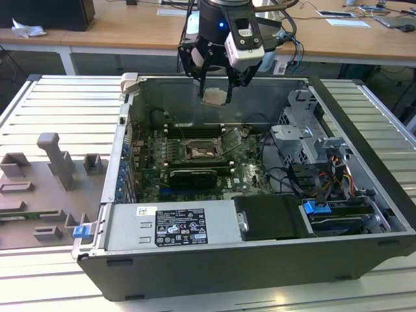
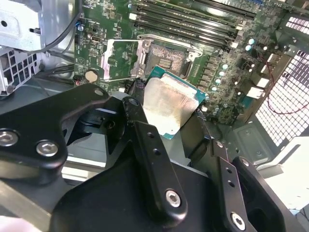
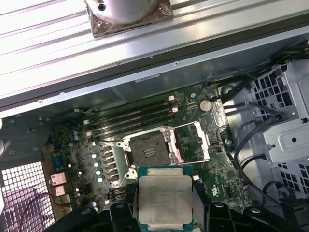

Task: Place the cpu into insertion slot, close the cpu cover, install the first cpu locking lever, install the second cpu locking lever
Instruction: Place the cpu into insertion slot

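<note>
Nearest in the exterior view, the grey ribbed metal table (image 1: 39, 286) is carrying the open dark computer case (image 1: 227, 273), whose near wall is facing the camera. Just behind that wall a silver power supply box with a white label (image 1: 175, 227) is lying along the near side. On the exterior view's left, grey plastic fixture blocks (image 1: 55, 162) are standing on the table beside the case.

Farther in, the long black card (image 1: 193, 177) is sitting across the green circuit board (image 1: 253, 172). Beyond it, the square insertion slot with its dark recessed centre and metal rim (image 1: 203, 151) (image 3: 147, 152) (image 2: 166, 58) is lying bare. The cpu cover, a thin silvery metal frame with a window cut-out (image 1: 231, 140) (image 3: 190, 142) (image 2: 118, 60), is standing swung open, just beside the slot on the exterior view's right. The long narrow memory slots (image 1: 195, 127) (image 3: 130, 118) are running along the far side of the slot. A grey metal drive cage (image 1: 305, 130) is filling the case's corner on the exterior view's right.

Farthest and highest, my black two-fingered gripper (image 1: 216, 91) (image 2: 169, 130) (image 3: 164, 210) is hanging over the far part of the case. I am clamping the small square cpu with the pale silver-grey metal top (image 1: 215, 97) (image 2: 166, 106) (image 3: 164, 198) by two opposite edges, in the air and well apart from the slot. A wooden desk (image 1: 130, 26) is standing beyond the table.
</note>
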Action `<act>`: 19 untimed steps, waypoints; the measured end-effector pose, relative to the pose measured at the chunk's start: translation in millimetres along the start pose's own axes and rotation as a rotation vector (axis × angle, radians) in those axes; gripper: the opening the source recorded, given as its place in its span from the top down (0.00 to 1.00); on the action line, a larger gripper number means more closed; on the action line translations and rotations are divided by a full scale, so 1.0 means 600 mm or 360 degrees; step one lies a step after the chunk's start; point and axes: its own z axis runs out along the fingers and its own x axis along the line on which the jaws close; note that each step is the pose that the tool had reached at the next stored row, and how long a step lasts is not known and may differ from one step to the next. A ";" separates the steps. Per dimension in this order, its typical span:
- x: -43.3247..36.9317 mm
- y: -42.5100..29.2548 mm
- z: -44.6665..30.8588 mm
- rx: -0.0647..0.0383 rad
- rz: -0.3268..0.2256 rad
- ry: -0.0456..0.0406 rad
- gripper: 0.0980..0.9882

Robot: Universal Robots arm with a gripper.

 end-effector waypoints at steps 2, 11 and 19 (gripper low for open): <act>0.000 0.000 0.000 0.0000 0.0011 -0.0001 0.50; 0.000 0.000 0.001 -0.0001 0.0056 -0.0005 0.50; 0.000 0.000 0.001 -0.0002 0.0092 -0.0008 0.50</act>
